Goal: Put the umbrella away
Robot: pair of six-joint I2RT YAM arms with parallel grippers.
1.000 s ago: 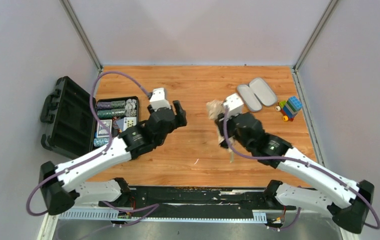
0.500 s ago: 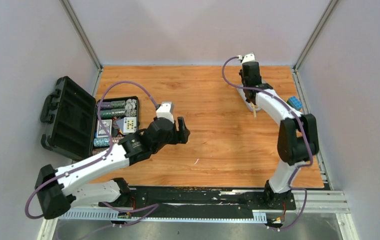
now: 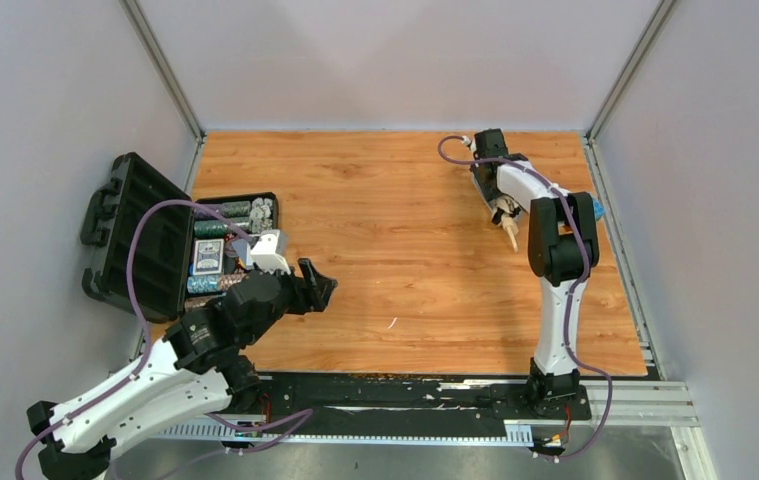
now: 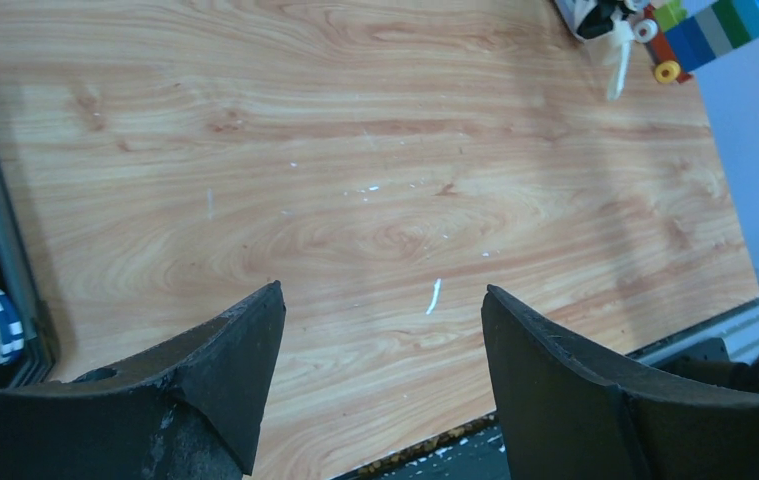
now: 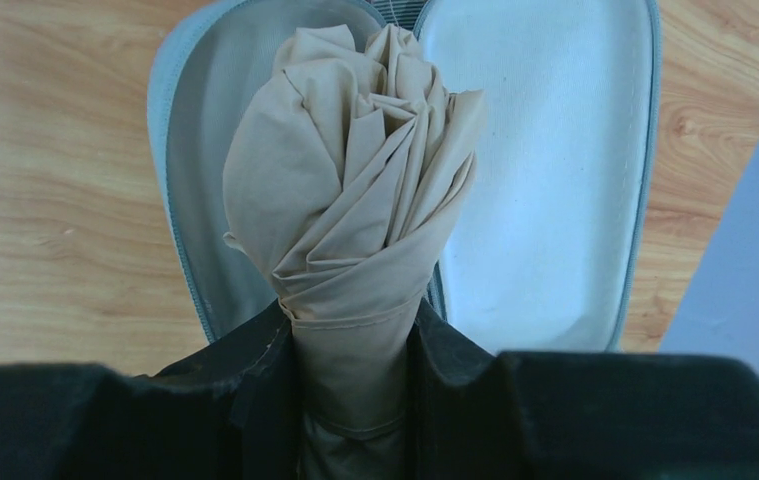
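Stretched out from mid-table to the far right corner, the right arm has carried the umbrella [image 5: 355,190] to the open lilac-grey case [image 5: 545,150] — the right gripper [image 5: 355,345] clamped on the folded beige fabric, its bunched end over one shell. The left gripper [image 4: 380,300], drawn back toward the near left, hangs with jaws wide and empty above the wooden table [image 4: 375,190].

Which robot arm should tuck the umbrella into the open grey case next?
Right. The right gripper is shut on the umbrella, holding it over the open case. The left gripper is open and empty, far off beside the chip box.
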